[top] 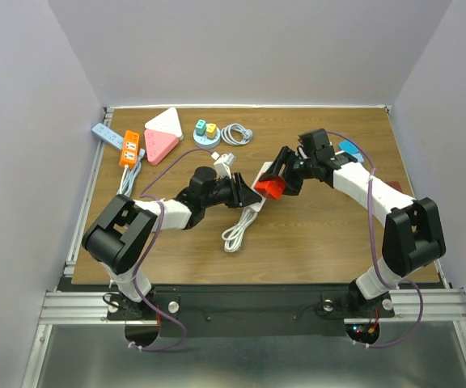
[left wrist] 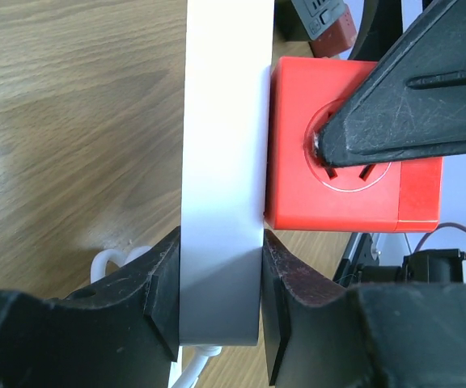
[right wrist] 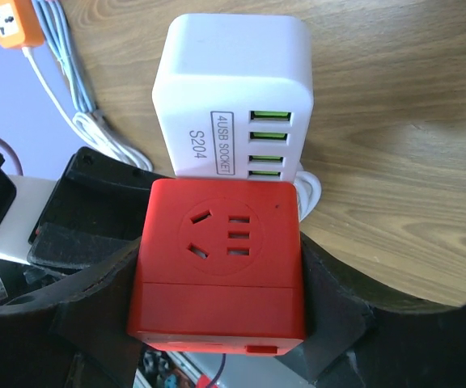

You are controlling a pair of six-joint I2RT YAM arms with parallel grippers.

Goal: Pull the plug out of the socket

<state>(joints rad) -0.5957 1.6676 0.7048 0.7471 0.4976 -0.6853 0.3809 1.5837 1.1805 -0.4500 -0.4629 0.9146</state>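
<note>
Red and cube-shaped, the plug [right wrist: 221, 234] sits clamped between the fingers of the right gripper [right wrist: 219, 279]. Its far face lies flush against the white socket block [right wrist: 233, 89] just beyond the fingertips. The left gripper [left wrist: 221, 303] is clenched on that same block, one pad on each flat side. The plug touches the block's side just past the left gripper's right-hand finger.

My right gripper [right wrist: 221, 289] clamps a red plug [right wrist: 221, 263] at lower centre, with a black finger [right wrist: 95, 303] pressed against each side. The plug's face shows pin holes. Just above it, meeting its top edge, a white socket block [right wrist: 233, 89] with four green USB ports is held above the wooden table [right wrist: 403, 162] by my left gripper. An orange power strip [right wrist: 10, 23] sits in the upper left corner, its grey cord [right wrist: 65, 77] trailing downward.
</note>
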